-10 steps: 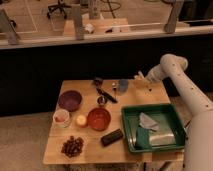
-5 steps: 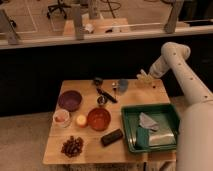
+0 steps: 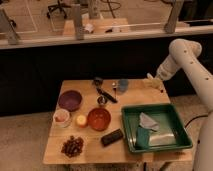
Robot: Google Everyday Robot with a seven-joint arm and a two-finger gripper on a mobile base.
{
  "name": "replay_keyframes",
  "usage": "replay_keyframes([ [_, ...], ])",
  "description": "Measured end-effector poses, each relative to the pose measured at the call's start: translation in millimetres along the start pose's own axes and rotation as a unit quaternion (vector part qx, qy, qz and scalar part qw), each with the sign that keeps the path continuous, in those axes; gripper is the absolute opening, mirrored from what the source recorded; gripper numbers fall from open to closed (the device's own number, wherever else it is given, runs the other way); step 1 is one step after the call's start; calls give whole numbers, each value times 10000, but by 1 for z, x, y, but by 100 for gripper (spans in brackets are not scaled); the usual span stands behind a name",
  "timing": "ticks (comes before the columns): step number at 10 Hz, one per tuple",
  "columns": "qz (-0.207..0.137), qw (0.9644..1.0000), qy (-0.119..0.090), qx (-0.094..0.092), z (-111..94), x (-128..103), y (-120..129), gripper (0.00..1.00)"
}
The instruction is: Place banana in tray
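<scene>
The banana, slim and pale yellow, hangs pinched in the closed claw over the far right corner of the desk, just beyond the dark green tray. The wooden desk stands before a dark low wall. The banana's ends blur into the claw.
</scene>
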Motion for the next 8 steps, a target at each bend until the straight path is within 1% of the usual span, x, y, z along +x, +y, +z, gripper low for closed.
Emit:
replay_keyframes([
  [3,16,10000,-4,4,-1,2,-1,0],
  [4,-59,9999,-77,-53,2,0,-2,0],
  [5,-133,9995,-226,-175,5,1,-5,0],
  [6,-188,9988,-364,-286,7,6,-4,0],
  [8,-254,9972,-561,-429,5,26,2,0],
])
